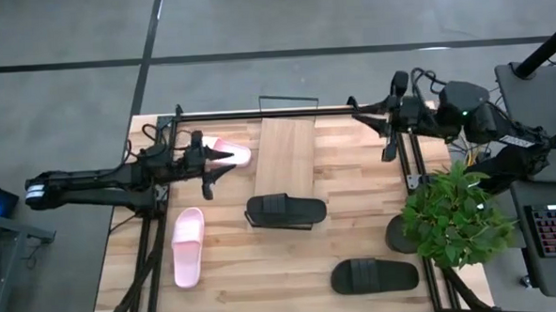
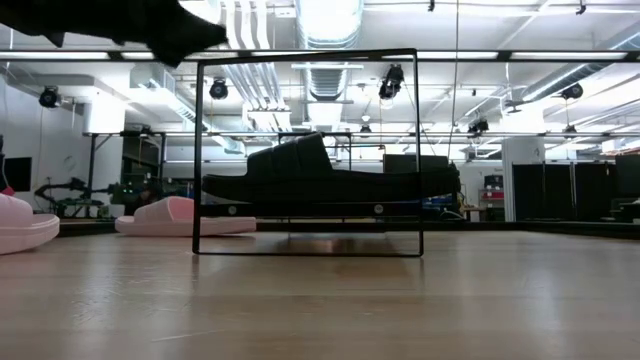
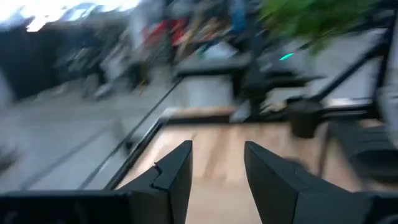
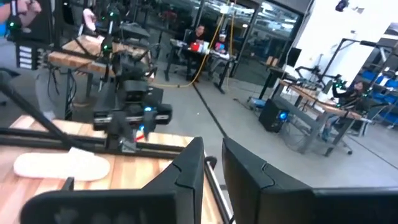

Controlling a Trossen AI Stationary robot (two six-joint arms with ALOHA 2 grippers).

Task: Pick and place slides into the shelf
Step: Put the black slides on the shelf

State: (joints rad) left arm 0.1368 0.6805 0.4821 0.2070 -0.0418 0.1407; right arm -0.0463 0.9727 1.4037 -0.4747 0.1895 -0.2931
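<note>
The shelf's light-wood panel [image 1: 289, 151] lies level at the table's far middle, its black wire frame [image 2: 305, 150] upright at its ends. A black slide [image 1: 285, 210] lies across the shelf's near end, raised off the table in the low view [image 2: 320, 180]. A second black slide [image 1: 375, 276] lies near the front right. One pink slide [image 1: 188, 246] lies at the near left. Another pink slide [image 1: 233, 153] lies flat on the table [image 4: 61, 167] just ahead of my left gripper [image 1: 224, 160], which is open and empty [image 3: 217, 168]. My right gripper [image 1: 356, 106] hangs high at the far right, empty, its fingers a narrow gap apart [image 4: 213, 155].
A potted plant [image 1: 450, 214] stands at the table's right edge. Black frame rails [image 1: 257, 113] run along the far edge and both sides of the table. People sit at desks in the room beyond [image 4: 199, 34].
</note>
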